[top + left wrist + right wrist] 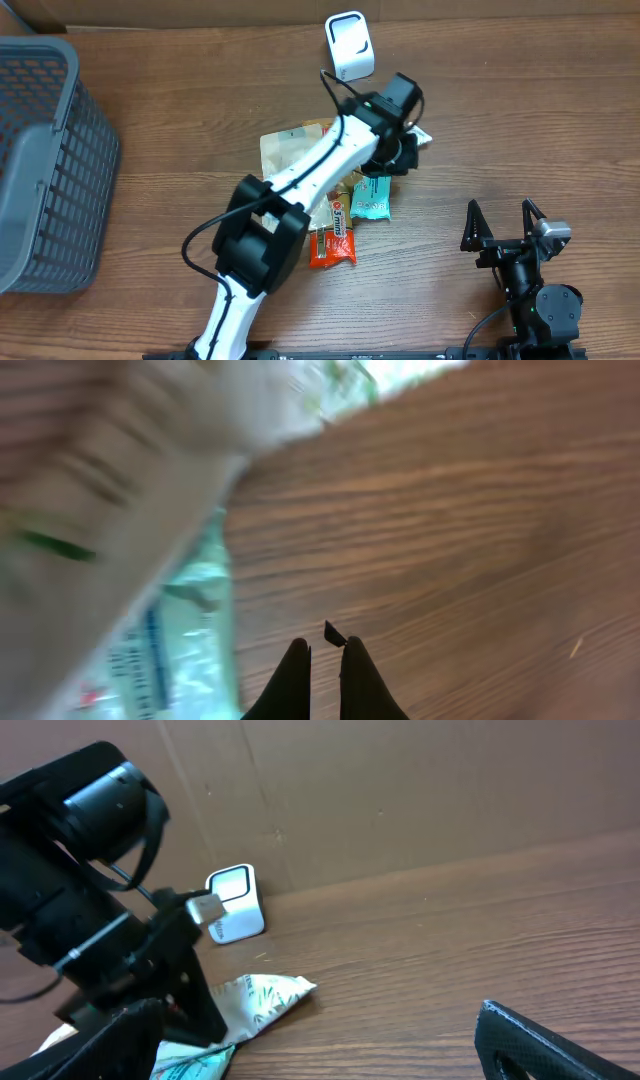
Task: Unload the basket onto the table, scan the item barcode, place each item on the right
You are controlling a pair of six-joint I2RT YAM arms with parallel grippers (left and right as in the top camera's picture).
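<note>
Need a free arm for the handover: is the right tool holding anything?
No: the right tool stands wide open above the wooden table, with nothing in its grasp.

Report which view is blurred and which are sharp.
Left wrist: the packets smear into streaks; only the shut left gripper reads crisp. Overhead: sharp and evenly lit. Right wrist: the scanner is sharp, its own finger dark and soft.
</note>
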